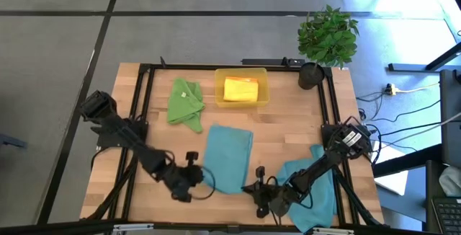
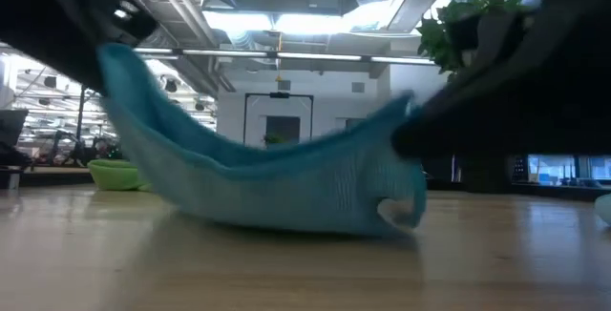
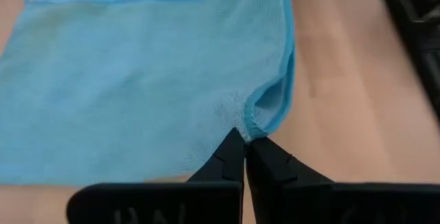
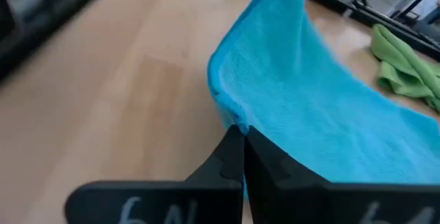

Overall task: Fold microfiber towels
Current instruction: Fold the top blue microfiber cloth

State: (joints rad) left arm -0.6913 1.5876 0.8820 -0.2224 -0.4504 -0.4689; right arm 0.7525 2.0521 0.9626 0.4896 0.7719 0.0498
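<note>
Fold just starting on teal towel (image 1: 229, 156) at counter (image 1: 288, 130) centre; left hand (image 3: 245, 143) clenched on one near corner, right hand (image 4: 242, 133) clenched on other; near edge lifted, sagging between them (rest flat); next move, I'd judge: carry both corners evenly toward far edge, keep edges aligned. Count: two teal, second (image 1: 317, 184) under right arm; one green towel (image 1: 184, 104) crumpled; one yellow towel (image 1: 240, 89) in yellow tray (image 1: 219, 94); orange not visible.
</note>
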